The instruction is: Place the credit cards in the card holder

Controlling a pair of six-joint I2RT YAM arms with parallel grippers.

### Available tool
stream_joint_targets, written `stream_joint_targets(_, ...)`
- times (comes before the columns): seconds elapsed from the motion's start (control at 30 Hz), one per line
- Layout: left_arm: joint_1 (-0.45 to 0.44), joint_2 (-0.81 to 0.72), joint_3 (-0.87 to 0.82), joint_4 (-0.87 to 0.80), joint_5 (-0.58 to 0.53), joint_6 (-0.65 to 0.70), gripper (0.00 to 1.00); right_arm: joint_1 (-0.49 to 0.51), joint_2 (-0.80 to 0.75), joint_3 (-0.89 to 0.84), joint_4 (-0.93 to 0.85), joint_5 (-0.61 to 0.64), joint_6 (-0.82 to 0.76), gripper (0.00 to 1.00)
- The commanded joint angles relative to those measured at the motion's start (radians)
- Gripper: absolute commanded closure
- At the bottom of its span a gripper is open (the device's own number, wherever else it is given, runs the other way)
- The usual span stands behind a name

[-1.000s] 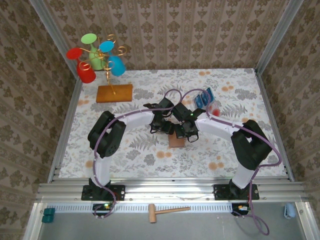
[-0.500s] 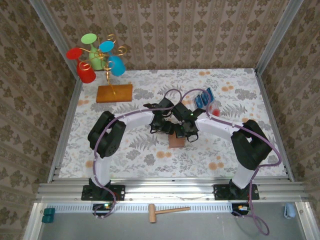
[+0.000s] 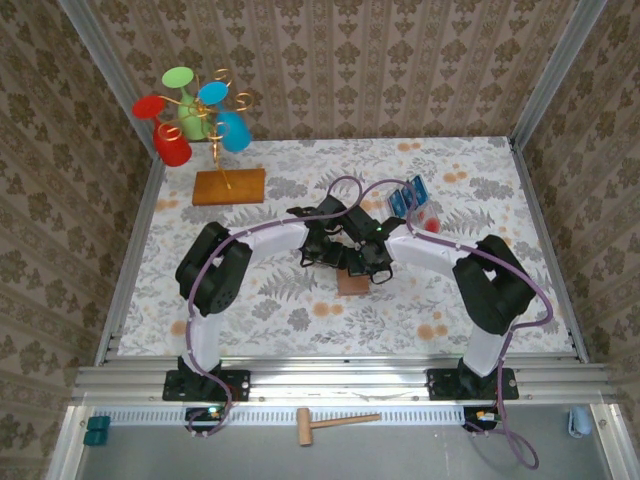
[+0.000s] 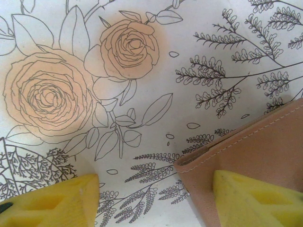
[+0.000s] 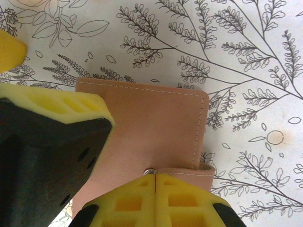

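Table: a floral cloth (image 3: 270, 310) covers it, with patterned wallpaper on the walls around and a metal rail along the near edge.
Holder: the tan card holder (image 5: 151, 127) lies flat and folded shut near the middle of the table, under the two wrists. Its snap strap wraps over one edge.
Left gripper: the left gripper (image 4: 151, 203) has its fingers apart. One yellow finger (image 4: 255, 198) is over a corner of the holder and the other is over bare cloth beside it. Nothing is between them.
Right gripper: the right gripper (image 5: 156, 182) has its pads pressed together, with the tips at the holder's strap just beside the snap. I cannot tell whether they pinch the strap.
Cards: the blue cards (image 3: 408, 195) stand together at the far right of the table, behind the right arm and apart from the holder.
Tray: a clear tray (image 3: 428, 220) with a red spot sits just beside the cards.
Far left: a wooden slab (image 3: 229, 186) carries a gold stem with coloured cups (image 3: 190, 115).
Near rail: a wooden mallet (image 3: 335, 424) lies in front of the arm bases.
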Motion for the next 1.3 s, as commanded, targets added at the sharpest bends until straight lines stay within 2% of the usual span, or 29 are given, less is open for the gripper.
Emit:
stream_joint_targets(0.0,-0.029,0.045,-0.009,0.012,0.023,0.016,0.35,0.0,0.025,0.028,0.018,-0.019,0.021,1.0)
stream_joint_targets(0.6,-0.028,0.048,-0.014,0.02,0.028,0.016,0.35,0.015,0.06,0.013,0.026,-0.047,0.028,1.0)
stream_joint_targets(1.27,-0.031,0.048,-0.012,0.016,0.028,0.016,0.36,0.028,0.005,-0.071,0.026,-0.043,0.051,1.0)
